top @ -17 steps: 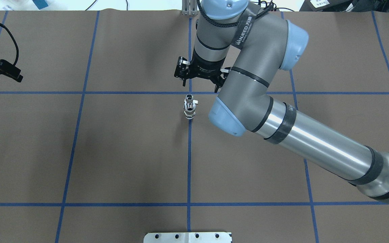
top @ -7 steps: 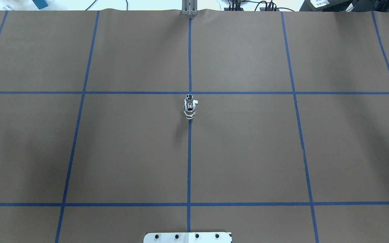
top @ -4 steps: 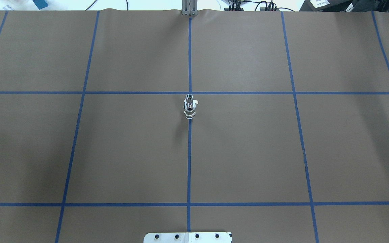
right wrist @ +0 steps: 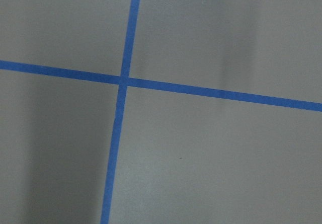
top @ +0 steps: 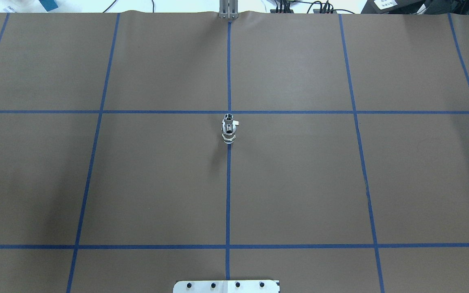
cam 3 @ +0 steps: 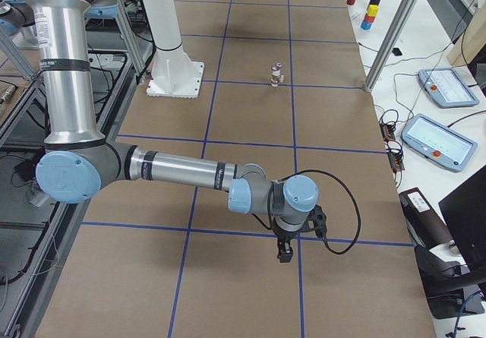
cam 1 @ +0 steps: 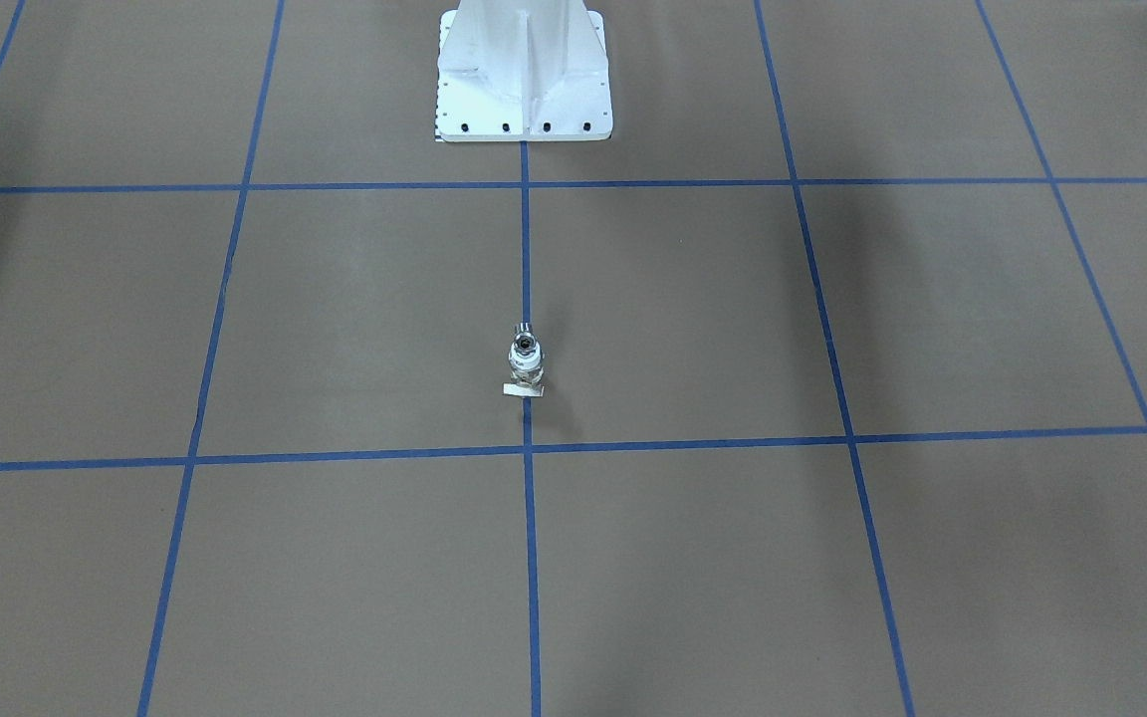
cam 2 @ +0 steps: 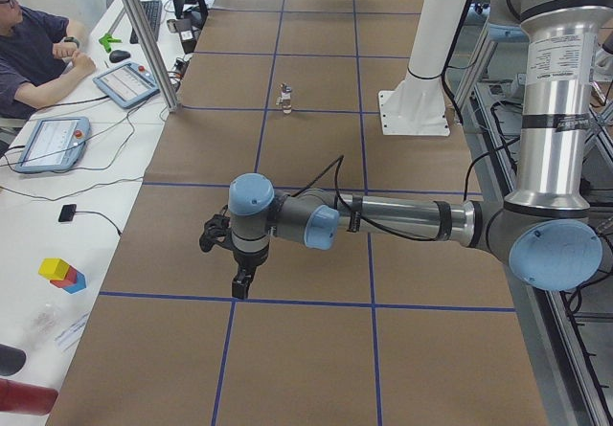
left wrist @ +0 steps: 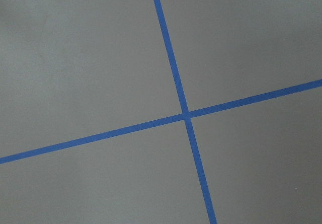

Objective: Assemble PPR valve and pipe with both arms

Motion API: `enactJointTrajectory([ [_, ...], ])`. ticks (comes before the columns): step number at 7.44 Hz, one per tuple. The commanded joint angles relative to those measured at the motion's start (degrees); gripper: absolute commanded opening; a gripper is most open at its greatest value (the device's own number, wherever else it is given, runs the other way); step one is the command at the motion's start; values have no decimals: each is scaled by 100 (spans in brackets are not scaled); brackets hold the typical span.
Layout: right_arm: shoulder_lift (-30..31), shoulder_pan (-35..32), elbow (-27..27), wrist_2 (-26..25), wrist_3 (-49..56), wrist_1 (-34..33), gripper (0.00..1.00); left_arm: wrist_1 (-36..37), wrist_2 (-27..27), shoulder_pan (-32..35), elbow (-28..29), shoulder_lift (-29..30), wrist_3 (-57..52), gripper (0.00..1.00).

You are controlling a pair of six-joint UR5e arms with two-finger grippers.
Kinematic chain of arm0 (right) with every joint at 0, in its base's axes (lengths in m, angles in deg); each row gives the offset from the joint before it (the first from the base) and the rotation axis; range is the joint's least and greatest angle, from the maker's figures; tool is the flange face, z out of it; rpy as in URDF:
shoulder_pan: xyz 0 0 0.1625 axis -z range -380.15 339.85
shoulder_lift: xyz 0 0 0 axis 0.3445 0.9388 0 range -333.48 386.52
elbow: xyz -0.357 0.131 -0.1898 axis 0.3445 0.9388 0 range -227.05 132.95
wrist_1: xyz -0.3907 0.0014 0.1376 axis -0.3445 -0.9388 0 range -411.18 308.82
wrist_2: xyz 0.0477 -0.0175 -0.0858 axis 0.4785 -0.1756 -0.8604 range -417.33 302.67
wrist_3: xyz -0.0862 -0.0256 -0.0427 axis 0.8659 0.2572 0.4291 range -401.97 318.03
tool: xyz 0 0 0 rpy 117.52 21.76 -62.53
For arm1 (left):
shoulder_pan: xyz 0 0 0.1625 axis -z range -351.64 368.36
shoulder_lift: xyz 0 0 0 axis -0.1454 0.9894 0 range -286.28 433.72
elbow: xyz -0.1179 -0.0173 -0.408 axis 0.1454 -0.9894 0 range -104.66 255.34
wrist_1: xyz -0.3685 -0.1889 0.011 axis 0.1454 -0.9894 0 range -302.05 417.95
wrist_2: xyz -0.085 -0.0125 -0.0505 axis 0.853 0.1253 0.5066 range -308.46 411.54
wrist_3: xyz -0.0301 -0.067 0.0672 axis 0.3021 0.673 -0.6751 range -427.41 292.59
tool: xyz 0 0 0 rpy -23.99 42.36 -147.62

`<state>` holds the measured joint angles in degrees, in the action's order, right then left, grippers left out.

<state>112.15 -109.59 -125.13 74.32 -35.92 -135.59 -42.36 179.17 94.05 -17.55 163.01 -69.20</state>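
brown paper bench (top: 299, 183) taped in a blue grid lies well below the left hand (cam 2: 240, 287) and right hand (cam 3: 285, 254); how far either is open, i cannot tell. well away, between them, the ppr valve (top: 228, 129) stands upright on the centre line: white ring, shiny middle, flat white tab. beyond it, a white pedestal (cam 1: 524, 70).

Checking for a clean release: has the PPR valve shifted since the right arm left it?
No. The PPR valve stands where it was in the overhead view, just below the blue tape crossing.

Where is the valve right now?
In the overhead view the valve sits on the centre blue line, just on the robot's side of the far cross line.
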Motion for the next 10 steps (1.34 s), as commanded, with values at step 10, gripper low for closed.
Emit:
enactJointTrajectory([
  [10,-29,145,-1042,378,-1501,-409,99,90,7,18,139,2,13,100],
])
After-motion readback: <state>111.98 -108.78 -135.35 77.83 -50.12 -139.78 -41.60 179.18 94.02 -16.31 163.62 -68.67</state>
